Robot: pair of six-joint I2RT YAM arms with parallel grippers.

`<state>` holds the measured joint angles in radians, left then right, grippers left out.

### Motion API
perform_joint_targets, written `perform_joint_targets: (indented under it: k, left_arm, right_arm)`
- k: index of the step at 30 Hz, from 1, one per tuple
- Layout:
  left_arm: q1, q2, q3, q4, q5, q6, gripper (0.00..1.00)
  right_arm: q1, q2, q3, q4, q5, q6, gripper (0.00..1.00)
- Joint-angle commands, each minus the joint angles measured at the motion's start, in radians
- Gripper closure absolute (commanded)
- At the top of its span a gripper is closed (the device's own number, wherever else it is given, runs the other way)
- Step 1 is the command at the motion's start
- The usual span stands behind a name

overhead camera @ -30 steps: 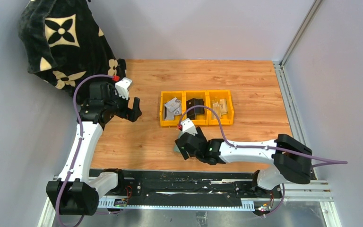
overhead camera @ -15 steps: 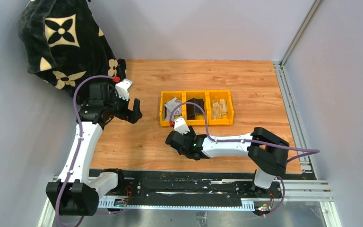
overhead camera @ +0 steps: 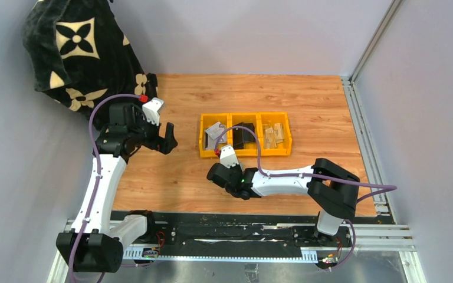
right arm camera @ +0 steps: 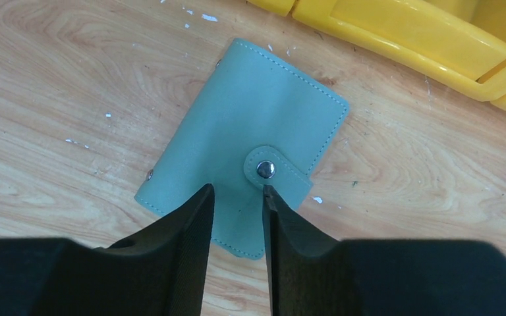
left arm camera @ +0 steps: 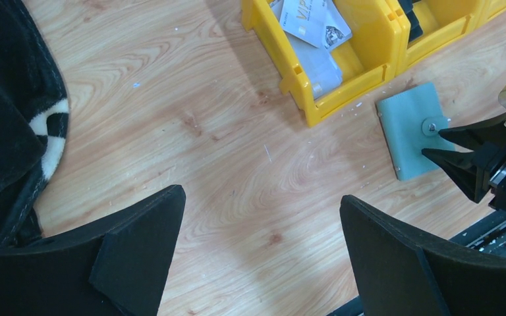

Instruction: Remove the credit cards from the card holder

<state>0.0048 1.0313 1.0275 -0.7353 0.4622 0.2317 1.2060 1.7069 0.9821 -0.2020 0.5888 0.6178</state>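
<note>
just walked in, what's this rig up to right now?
The right end effector hangs over a pale green card holder lying flat on the wooden table before the yellow plastic bins, jaws narrowly apart beside the snap tab. The holder is snapped shut. The left end effector is wide open, off to the left, holding nothing.

The left tool point(left arm camera: 261, 197) is spread wide above the table point(left arm camera: 191, 79), the closed card holder point(left arm camera: 408, 135) lying beside a yellow bin point(left arm camera: 333, 92).
</note>
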Motion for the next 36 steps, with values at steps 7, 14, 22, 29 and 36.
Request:
perform_joint_targets:
  k: [7, 14, 22, 29, 36]
  left_arm:
    - [0.006, 0.011, 0.04, -0.012, 0.047, -0.038, 0.0]
    - [0.006, 0.007, 0.049, -0.036, 0.077, -0.051, 0.0]
    - [0.006, -0.014, 0.033, -0.041, 0.119, -0.063, 0.0]
    - [0.006, -0.015, 0.033, -0.044, 0.143, -0.073, 0.0]
    - [0.006, -0.011, 0.043, -0.044, 0.157, -0.083, 0.0]
  right_arm:
    - [-0.014, 0.037, -0.004, -0.038, 0.004, 0.023, 0.83]
    - [-0.014, -0.009, 0.003, 0.015, -0.037, -0.018, 1.0]
    - [-0.014, -0.096, 0.016, 0.077, -0.068, -0.062, 1.0]
    - [-0.014, -0.141, 0.06, 0.002, -0.008, -0.088, 0.89]
    - [-0.015, -0.099, 0.046, -0.143, 0.1, 0.081, 0.27]
